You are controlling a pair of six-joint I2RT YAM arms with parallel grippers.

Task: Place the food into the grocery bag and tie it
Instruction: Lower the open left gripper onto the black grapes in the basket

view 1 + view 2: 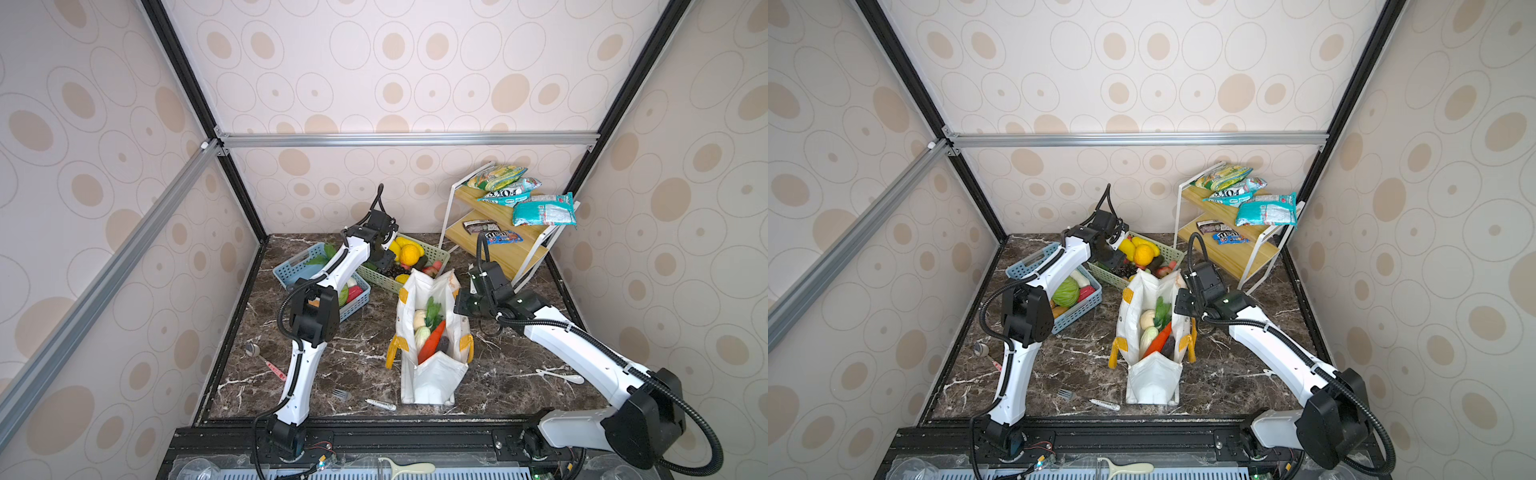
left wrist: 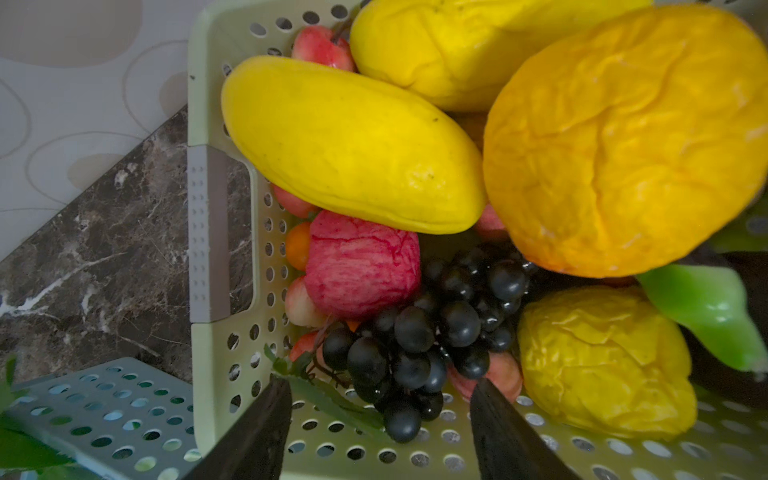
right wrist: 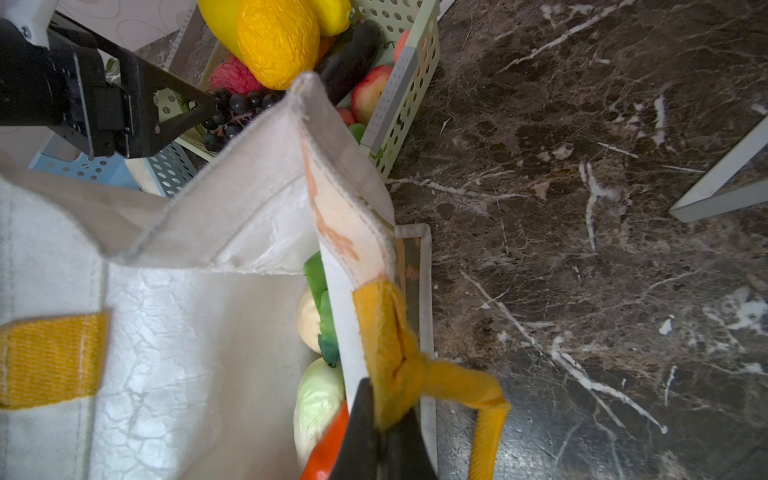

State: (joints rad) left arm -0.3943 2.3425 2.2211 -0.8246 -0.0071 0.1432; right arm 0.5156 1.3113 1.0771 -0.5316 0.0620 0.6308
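- Grocery bag (image 1: pixel 432 374): mid-table, mouth open; we log cabbage (image 1: pixel 422 336), pepper (image 1: pixel 432 347) inside.
- Right gripper (image 3: pixel 384 440): clamped on bag's yellow handle (image 3: pixel 390 374); only the right wrist view shows this.
- Left gripper (image 2: pixel 380 382): jaws apart over grapes (image 2: pixel 411 332) in green basket (image 1: pixel 441 252), eleven o'clock of bag.
- Blue basket (image 1: pixel 291 266) at ten, shelf (image 1: pixel 511 253) at one; marble table (image 1: pixel 353 374).

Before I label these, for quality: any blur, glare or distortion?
In both top views: wide-angle splay of frame rails. Left wrist view: grapes sharp, fingers blurred. Right wrist view: yellow strap soft, grocery bag lining glossy.
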